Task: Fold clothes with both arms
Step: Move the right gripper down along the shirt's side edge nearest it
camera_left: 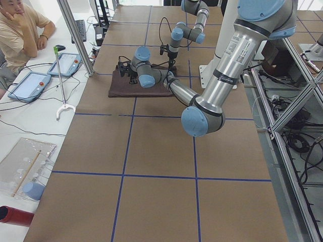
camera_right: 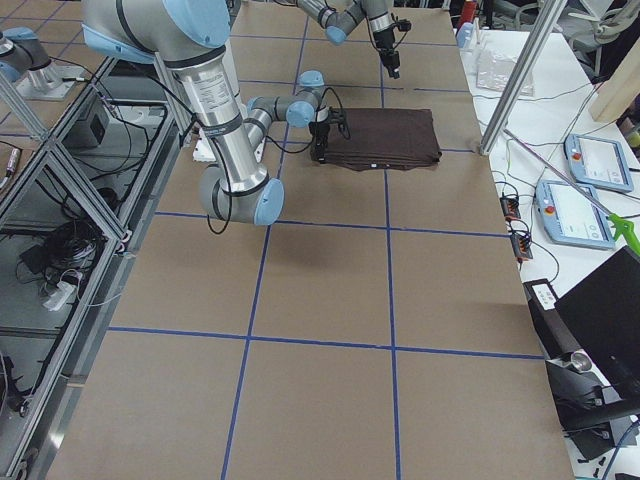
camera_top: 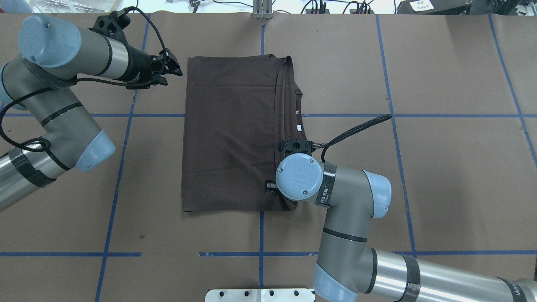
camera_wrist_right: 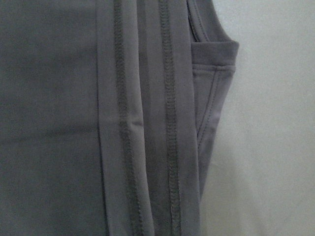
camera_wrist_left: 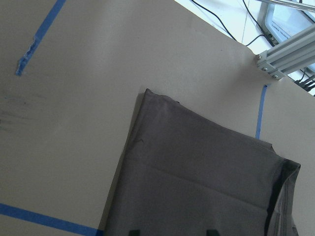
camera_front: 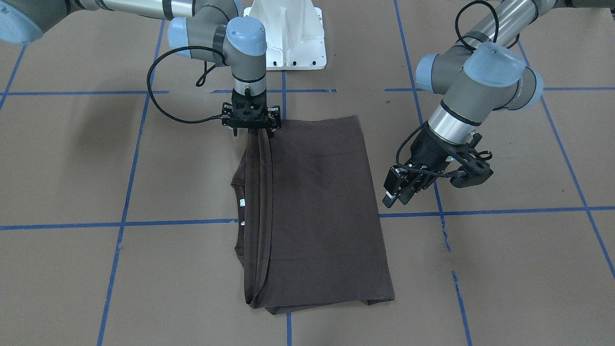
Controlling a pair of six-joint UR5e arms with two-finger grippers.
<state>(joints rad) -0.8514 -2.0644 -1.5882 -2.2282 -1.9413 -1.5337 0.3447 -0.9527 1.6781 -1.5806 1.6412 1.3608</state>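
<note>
The clothes are one dark brown T-shirt (camera_front: 322, 206) (camera_top: 230, 134), folded into a flat rectangle on the brown table. Its hems and collar (camera_wrist_right: 216, 54) are stacked along one long edge, where a white neck tag (camera_front: 242, 202) shows. My right gripper (camera_front: 252, 129) points straight down on the shirt's near corner on that edge. Its fingers are hidden under the wrist, and the right wrist view shows close cloth (camera_wrist_right: 59, 123) and bare table. My left gripper (camera_front: 395, 194) (camera_top: 174, 71) hangs tilted beside the shirt's opposite long edge. It is part open and empty, and both fingertips show over the cloth (camera_wrist_left: 197, 187).
The white arm base (camera_front: 288, 33) stands at the table's robot side. Blue tape lines (camera_top: 117, 167) grid the table. An aluminium post (camera_wrist_left: 285, 54) rises past the far edge. A person (camera_left: 20, 30) sits beyond the far side beside tablets (camera_left: 65, 63).
</note>
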